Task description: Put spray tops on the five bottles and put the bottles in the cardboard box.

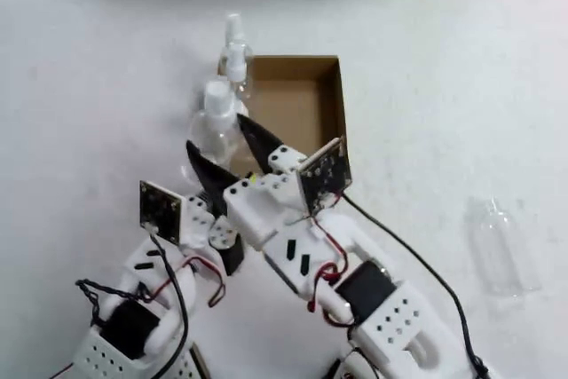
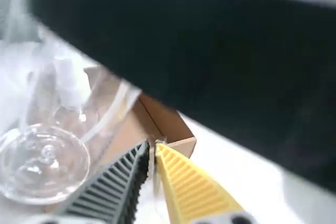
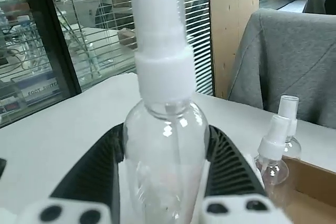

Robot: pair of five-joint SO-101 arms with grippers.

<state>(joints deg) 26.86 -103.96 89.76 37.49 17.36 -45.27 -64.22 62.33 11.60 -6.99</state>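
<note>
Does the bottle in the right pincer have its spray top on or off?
On: a white spray top sits on the neck of the clear bottle gripped in the right pincer.

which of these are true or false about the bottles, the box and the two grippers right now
1. The right gripper is shut on a held bottle that wears a spray top. True.
2. The cardboard box is closed. False: its top is open.
3. A lone bottle lies on the table, well apart from the box. True.
4. The left gripper is wide open. False: it is shut.
</note>
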